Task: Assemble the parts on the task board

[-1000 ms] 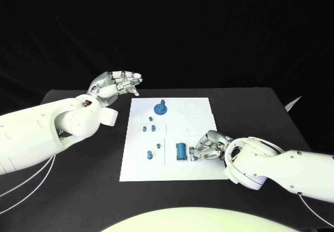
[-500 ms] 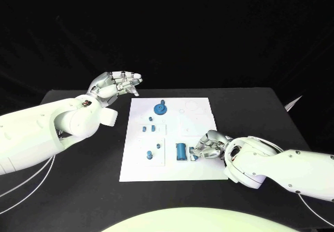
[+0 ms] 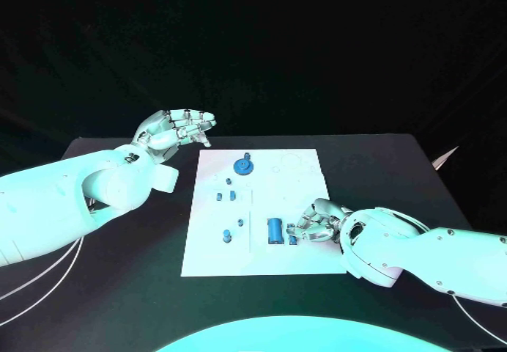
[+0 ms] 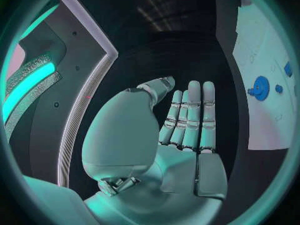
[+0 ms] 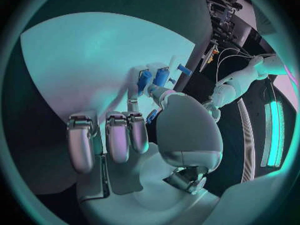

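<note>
no movement seen | right hand (image 3: 313, 224) fingers curled over task board (image 3: 301, 257), near small blue part (image 3: 275, 230) | left hand (image 3: 176, 130) empty, raised

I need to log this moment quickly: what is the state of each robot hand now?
Left robot hand: open, holds nothing, raised beside the white task board.
Right robot hand: closed, holds nothing, near a small blue part.

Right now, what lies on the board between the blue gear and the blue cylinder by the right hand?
In the head view, four small blue pieces lie on the white board between the gear and the cylinder.
</note>
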